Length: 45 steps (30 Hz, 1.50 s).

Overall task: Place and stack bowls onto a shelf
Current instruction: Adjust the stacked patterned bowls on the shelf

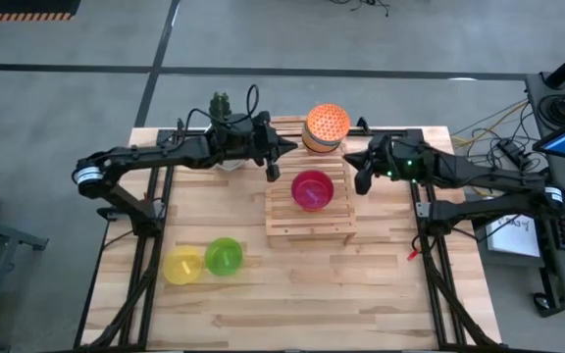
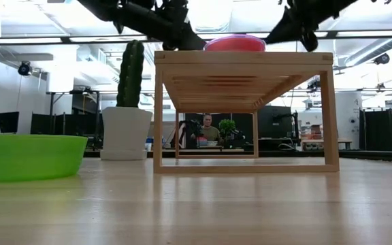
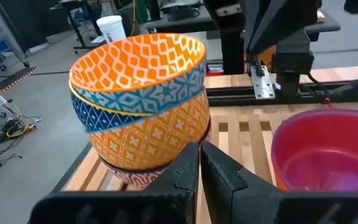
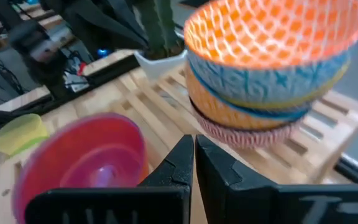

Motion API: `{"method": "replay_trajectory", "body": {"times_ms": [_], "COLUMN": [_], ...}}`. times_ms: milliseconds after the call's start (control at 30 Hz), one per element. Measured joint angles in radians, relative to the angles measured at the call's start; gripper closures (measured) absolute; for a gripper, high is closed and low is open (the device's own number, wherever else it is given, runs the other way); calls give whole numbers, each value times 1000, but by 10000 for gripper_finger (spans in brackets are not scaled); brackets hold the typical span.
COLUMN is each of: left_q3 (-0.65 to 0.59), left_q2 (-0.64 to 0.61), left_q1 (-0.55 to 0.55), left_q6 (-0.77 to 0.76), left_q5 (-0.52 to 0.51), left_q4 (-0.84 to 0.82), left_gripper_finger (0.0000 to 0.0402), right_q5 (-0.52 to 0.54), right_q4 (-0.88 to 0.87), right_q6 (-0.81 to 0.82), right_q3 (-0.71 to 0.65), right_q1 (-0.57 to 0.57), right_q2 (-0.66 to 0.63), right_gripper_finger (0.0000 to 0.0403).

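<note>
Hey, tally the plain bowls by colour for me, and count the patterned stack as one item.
Yellow bowl: 1
Green bowl: 1
Pink bowl: 1
Patterned bowl stack: 1
Orange bowl: 1
Total: 5

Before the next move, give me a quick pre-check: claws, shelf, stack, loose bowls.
1. Left claw shut and empty, beside the shelf's back left corner: ok.
2. Right claw shut and empty, off the shelf's right edge: ok.
3. Patterned stack at the shelf's back edge leans, top bowls offset: not ok.
4. Pink bowl sits upright on the shelf: ok.
5. Yellow bowl and green bowl stand on the table, touching or nearly so, front left, not yet shelved: not ok.
6. Cactus pot sits right under the left arm; clearance: cannot tell.
</note>
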Motion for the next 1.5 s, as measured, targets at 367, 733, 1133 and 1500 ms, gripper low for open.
{"method": "replay_trajectory", "body": {"times_ms": [367, 733, 1133, 1500], "left_q3": [-2, -2, -2, -2], "left_q2": [78, 129, 165, 163], "left_q1": [17, 40, 45, 46], "left_q6": [2, 1, -18, -26], "left_q5": [-18, -39, -37, -37], "left_q4": [199, 289, 303, 281], "left_gripper_finger": [402, 402, 402, 402], "right_q5": [103, 157, 156, 157], "right_q4": [19, 34, 55, 194], "right_q6": [25, -1, 5, -71], "right_q3": [-35, -35, -36, -37], "right_q1": [-1, -5, -5, -5], "right_q2": [0, 31, 96, 123], "right_gripper_finger": [394, 394, 394, 394]}}
